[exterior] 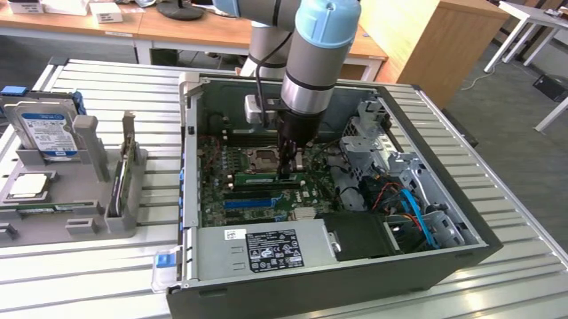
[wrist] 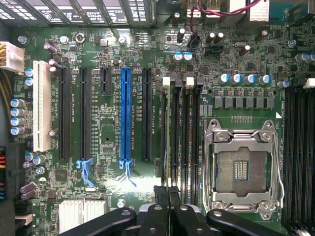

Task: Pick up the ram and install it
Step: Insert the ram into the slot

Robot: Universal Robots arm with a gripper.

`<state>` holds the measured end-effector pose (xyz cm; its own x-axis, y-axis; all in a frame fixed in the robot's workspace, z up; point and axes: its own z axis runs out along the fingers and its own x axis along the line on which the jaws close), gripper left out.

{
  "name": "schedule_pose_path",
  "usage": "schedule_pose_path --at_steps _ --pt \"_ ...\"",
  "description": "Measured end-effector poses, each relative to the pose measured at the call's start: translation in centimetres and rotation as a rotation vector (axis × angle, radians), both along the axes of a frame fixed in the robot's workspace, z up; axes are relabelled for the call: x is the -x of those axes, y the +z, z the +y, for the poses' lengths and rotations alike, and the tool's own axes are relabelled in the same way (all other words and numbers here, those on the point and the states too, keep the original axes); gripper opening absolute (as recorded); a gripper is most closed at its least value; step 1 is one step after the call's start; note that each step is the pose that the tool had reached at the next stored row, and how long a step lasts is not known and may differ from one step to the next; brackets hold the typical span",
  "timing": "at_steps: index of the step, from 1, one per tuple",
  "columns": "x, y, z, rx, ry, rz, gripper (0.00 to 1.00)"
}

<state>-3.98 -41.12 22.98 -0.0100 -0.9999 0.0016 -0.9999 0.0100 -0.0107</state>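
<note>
Down in the open black computer case (exterior: 355, 282), the long thin green ram stick (exterior: 260, 178) already stands in 1 black memory slot, the black gripper (exterior: 286, 174) closed tight, gripping nothing, apparently pressing it home, latching unclear.

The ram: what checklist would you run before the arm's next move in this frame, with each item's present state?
1. Long, thin green ram stick lies in line with a black memory slot: ok.
2. Black gripper is shut, at one end of the ram stick: ok.
3. Gripper clamps the ram stick rather than pressing on it: cannot tell.
4. Ram stick fully seated, white end latch closed: cannot tell.
5. Neighbouring black memory slots empty: ok.
6. Silver processor socket apart from the gripper: ok.
</note>
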Motion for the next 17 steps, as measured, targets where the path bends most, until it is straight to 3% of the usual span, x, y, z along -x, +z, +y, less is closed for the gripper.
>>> schedule_pose_path --at_steps 17 --pt "0.28 0.0 -0.04 -0.0023 0.004 -0.0005 0.12"
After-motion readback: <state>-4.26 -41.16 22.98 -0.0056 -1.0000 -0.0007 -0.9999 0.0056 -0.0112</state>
